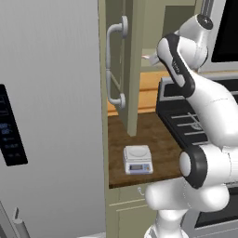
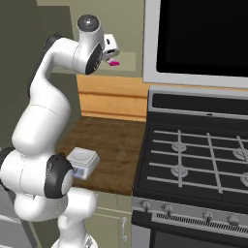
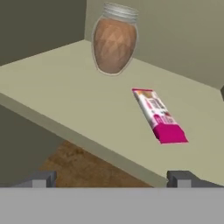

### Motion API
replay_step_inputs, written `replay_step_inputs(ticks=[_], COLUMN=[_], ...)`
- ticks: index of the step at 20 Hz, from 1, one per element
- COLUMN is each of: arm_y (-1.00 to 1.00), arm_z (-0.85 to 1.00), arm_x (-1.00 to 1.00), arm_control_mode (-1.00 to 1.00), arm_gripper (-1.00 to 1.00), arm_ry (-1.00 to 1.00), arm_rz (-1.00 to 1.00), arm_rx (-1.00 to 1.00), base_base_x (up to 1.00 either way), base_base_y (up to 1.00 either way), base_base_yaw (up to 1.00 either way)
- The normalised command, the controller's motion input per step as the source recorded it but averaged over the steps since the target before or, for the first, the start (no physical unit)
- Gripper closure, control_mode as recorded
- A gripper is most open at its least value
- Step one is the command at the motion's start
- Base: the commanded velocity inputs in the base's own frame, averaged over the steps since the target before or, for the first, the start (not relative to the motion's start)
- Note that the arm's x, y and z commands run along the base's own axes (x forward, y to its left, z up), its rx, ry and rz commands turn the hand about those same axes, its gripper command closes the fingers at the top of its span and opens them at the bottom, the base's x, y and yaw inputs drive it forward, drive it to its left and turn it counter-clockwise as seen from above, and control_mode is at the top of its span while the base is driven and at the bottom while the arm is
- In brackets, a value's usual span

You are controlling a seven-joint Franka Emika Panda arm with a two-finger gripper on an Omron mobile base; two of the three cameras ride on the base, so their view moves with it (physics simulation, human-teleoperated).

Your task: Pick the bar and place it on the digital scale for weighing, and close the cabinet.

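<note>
The bar [image 3: 159, 116], in a pink and white wrapper, lies flat on the cabinet's shelf [image 3: 61, 96], and its pink end [image 2: 114, 63] peeks out under my hand in the right base view. My gripper [image 3: 113, 179] is open just in front of the shelf edge, short of the bar, with nothing between its fingertips [image 3: 183, 178]. The cabinet door [image 1: 132, 65] stands open, its curved grey handle [image 1: 114, 69] facing left. Below, the digital scale [image 1: 138, 159] sits on the wooden counter [image 1: 158, 135] with its platform bare; it also shows beside my arm [image 2: 83, 162].
A glass jar [image 3: 114, 39] of brown contents stands on the shelf behind the bar. A grey refrigerator [image 1: 51, 116] fills the left. The stove [image 2: 193, 155] borders the counter on the right, with the microwave [image 2: 203, 38] above it.
</note>
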Motion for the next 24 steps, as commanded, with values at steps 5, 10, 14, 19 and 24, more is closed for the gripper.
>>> replay_step_inputs(ticks=[5, 10, 14, 19, 24], arm_y=[-0.07, -0.03, 0.00, 0.00, 0.00], arm_z=[0.00, 0.00, -0.09, -0.12, -0.11], arm_x=[0.22, 0.22, 0.11, 0.20, 0.24], arm_control_mode=[-1.00, -1.00, -1.00, -1.00, -1.00], arm_gripper=[-1.00, -1.00, -1.00, -1.00, -1.00], arm_ry=[0.02, 0.00, 0.00, 0.00, 0.00], arm_rz=[0.03, 0.04, 0.04, 0.03, 0.00], arm_rx=[0.00, 0.00, 0.00, 0.00, 0.00], base_base_x=[0.00, 0.00, 0.00, 0.00, 0.00], base_base_y=[0.00, 0.00, 0.00, 0.00, 0.00], base_base_yaw=[0.00, 0.00, 0.00, 0.00, 0.00])
